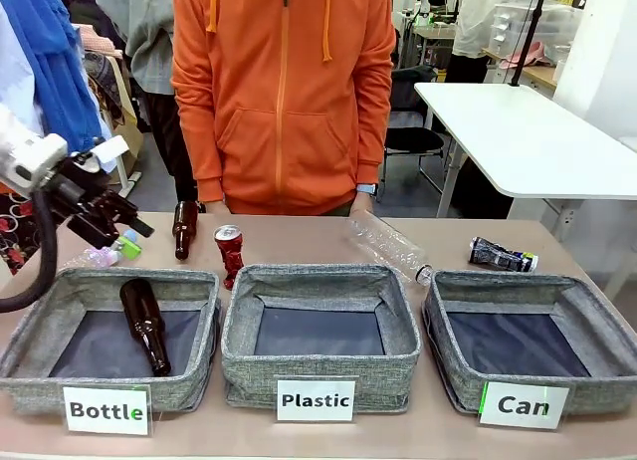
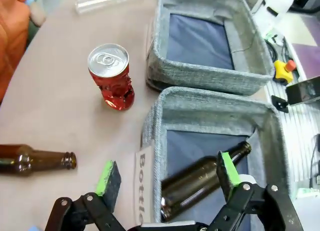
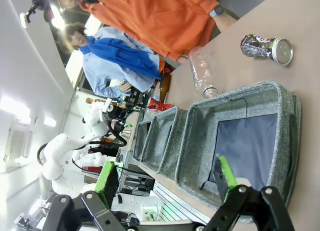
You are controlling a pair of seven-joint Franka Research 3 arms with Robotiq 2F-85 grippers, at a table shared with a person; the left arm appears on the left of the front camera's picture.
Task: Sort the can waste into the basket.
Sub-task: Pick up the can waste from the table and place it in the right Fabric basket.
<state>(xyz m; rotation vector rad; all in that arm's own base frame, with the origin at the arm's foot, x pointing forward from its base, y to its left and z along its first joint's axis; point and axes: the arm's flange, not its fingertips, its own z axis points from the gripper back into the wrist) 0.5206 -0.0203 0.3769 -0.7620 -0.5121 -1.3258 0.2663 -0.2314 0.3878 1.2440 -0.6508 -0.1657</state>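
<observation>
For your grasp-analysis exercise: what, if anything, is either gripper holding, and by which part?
Nothing is held: the left gripper and the right gripper both stand open and empty.

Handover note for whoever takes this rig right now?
Both open and holding nothing: left claw above the labelled side of the grey woven fabric basket marked "Bottle", right claw above one end of the like basket marked "Can".
The red metal drink can with a silver top stands behind the gap between the "Bottle" basket and the like "Plastic" basket.
The black metal drink can with white and green print lies on its side behind the "Can" basket.
Done: nothing. Left: both cans into "Can".
</observation>
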